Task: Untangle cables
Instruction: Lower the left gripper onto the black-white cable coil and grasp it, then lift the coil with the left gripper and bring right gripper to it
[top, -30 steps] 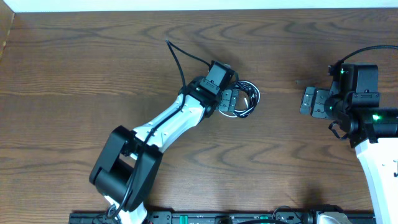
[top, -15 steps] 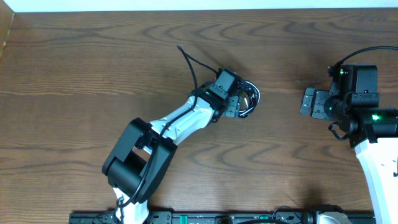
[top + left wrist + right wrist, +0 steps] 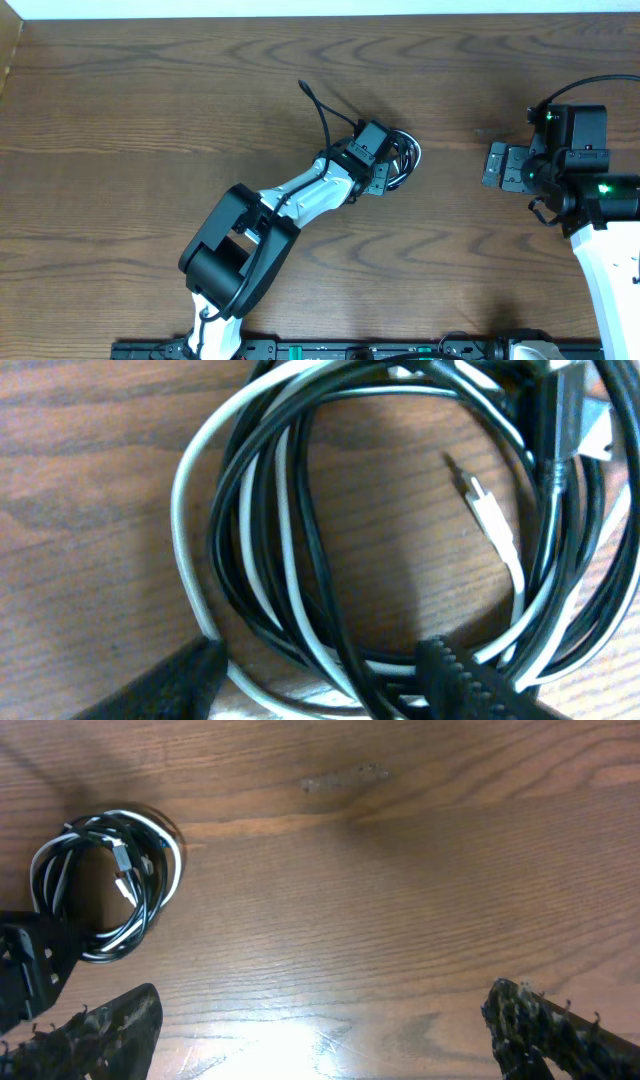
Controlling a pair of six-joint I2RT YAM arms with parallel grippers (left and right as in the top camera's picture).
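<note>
The cables, one black [image 3: 300, 540] and one white [image 3: 180, 510], lie coiled together in one palm-sized loop on the table [image 3: 403, 157]. A white plug end [image 3: 490, 510] lies inside the loop. My left gripper [image 3: 330, 680] is open and its two fingers straddle the near strands of the coil; in the overhead view the left gripper [image 3: 388, 172] sits at the coil's left edge. My right gripper [image 3: 495, 165] is open and empty, well to the right of the coil. The right wrist view shows the coil [image 3: 105, 885] far left of the open right gripper [image 3: 320, 1030].
The brown wooden table [image 3: 150, 120] extends all round the coil. The left arm's own thick black cable [image 3: 322, 112] arches up behind its wrist. The table's back edge meets a white wall at the top.
My left arm has swung to the right and its gripper has moved further over the coil's left side. The right arm has not moved.
</note>
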